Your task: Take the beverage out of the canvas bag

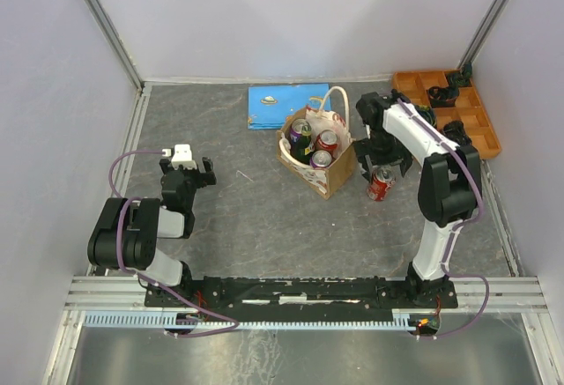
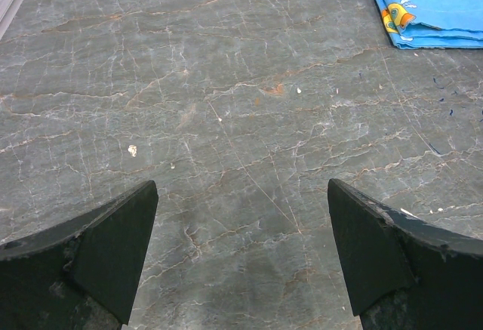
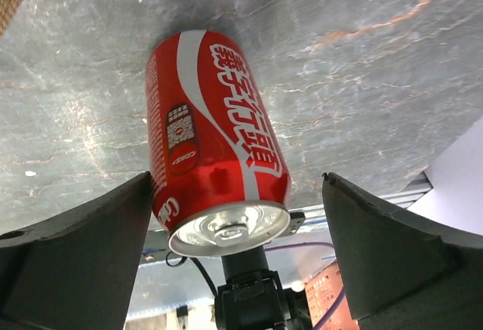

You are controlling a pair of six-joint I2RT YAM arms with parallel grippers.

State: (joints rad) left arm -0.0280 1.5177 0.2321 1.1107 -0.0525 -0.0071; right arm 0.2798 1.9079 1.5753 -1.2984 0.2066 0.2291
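Left pincer: fingers spread wide, nothing between them; it hovers over bare grey table at the left side, well apart from the bag.
Blue booklet: lies flat on the table towards the back, just behind the bag; its corner shows at the upper right of the left wrist view.
Canvas bag: stands upright near the middle of the table, mouth open, cream handles up.
Inside the bag: three cans, tops showing, two purple and one red.
Red can: outside the bag, upright on the table just to the right of it, white lettering on its side.
Right pincer: spread wide directly above the red can, one finger on either side. One finger is just beside the can wall, and I cannot tell whether it touches. The other finger is clearly apart from the can.
Orange tray: at the back right corner, divided into compartments, with dark items in some of them.
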